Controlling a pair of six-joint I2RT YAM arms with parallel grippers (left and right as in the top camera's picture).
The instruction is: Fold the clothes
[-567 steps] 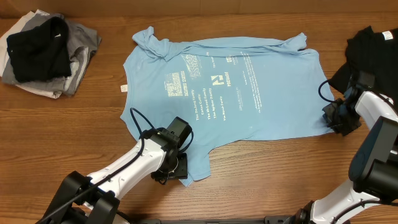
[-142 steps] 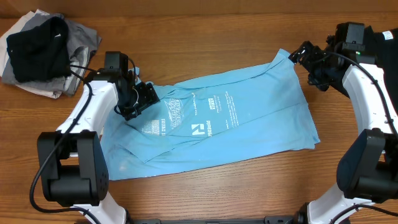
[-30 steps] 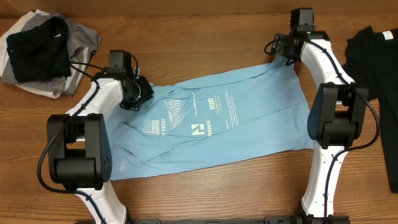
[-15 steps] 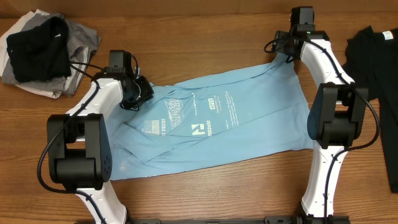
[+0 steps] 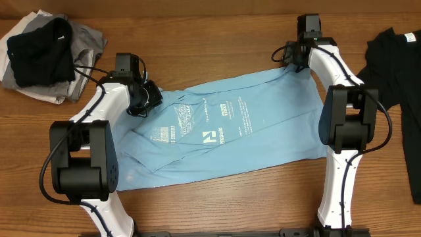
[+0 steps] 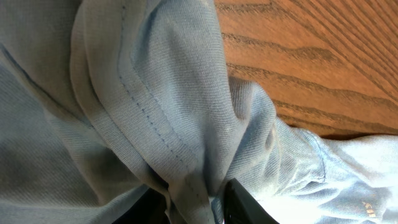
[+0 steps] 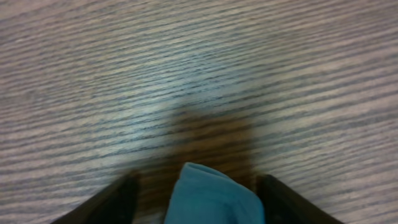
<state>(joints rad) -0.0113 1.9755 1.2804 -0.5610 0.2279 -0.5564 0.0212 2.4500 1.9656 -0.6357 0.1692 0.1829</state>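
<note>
Movement is all on the right side; over the last second the right arm has slid a little leftward along the far edge of the worktop (image 5: 217,207), and the right fingers (image 7: 104,200) have narrowed around the far right corner of the light blue shirt (image 5: 250,125); in the wrist view they are apart, with a tip of blue cloth poking up between them and bare wood on either side, so nothing is gripped there yet.

The left fingers (image 6: 244,203) have not budged; they are part open around a bunched, stitched hem at the shirt's far left corner.

The shirt lies slantwise across the middle of the worktop, mostly flat, white print up, with loose creases towards its near left end; the heap of black and grey clothes (image 5: 46,56) sits well apart at the far left, and a black garment (image 5: 395,59) lies at the right edge.

To my eye the change means both far corners are about to be taken; once they are in hand, the far edge can be carried over for the next fold; only a small tip sits between the right fingers, so that grip may slip.
</note>
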